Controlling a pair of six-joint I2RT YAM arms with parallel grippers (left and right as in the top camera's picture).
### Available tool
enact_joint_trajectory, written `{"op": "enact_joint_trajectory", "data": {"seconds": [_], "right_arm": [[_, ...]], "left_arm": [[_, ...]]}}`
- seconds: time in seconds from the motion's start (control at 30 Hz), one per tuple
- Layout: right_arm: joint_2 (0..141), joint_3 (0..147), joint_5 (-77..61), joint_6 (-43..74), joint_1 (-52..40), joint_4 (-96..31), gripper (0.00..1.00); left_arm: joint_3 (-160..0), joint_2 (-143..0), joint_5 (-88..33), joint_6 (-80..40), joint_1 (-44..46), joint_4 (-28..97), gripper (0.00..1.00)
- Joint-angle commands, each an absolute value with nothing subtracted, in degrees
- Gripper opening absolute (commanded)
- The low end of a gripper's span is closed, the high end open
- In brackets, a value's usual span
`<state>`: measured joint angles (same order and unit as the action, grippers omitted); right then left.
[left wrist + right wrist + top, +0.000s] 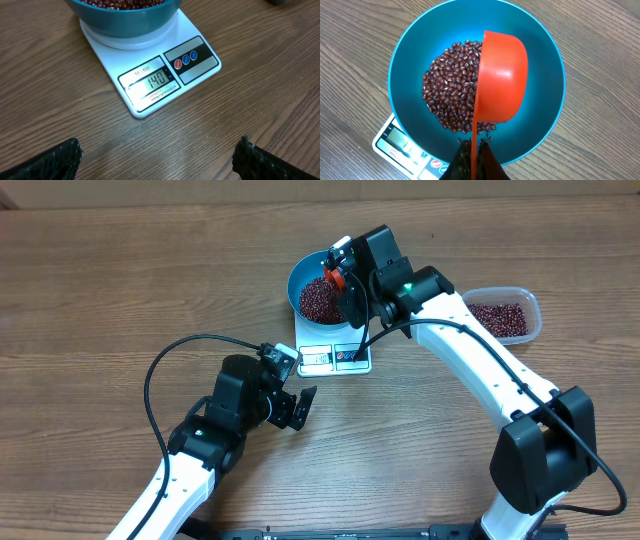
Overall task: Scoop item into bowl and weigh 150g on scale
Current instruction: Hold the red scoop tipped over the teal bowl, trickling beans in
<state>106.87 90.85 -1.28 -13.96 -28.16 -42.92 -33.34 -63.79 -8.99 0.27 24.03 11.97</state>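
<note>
Blue bowl (407,65) partly covered
Orange scoop (502,75) hangs over its middle; bare wooden table (120,270) lies open to the left.

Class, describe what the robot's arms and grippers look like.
The left arm and right arm have white links, black joint housings, a small green light and a black cable each. The left gripper and right gripper are black and two-fingered.

Bright, even light from overhead washes the brown wood-grain table (100,280), leaving only short, soft shadows. The overhead view is sharp edge to edge. A pale sheen sits on the orange-red plastic scoop (502,75). The small flat white rectangular scale (150,75) shows its display crisply, while the black fingertips (50,162) of the left gripper (160,165) look soft at the frame's bottom edge.
</note>
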Motion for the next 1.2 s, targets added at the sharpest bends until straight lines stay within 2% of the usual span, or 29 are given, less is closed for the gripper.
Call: {"op": "enact_joint_trajectory", "data": {"seconds": [0.0, 1.17], "right_arm": [[104.57, 92.71, -1.83, -12.78, -28.34, -42.65, 0.04], [104.57, 92.71, -2.17, -10.98, -28.27, -43.24, 0.04]], "left_arm": [[-33.58, -64.07, -9.65, -0.21, 24.36, 11.75, 1.00], [-33.58, -64.07, -9.65, -0.19, 24.36, 11.75, 0.99]]}}
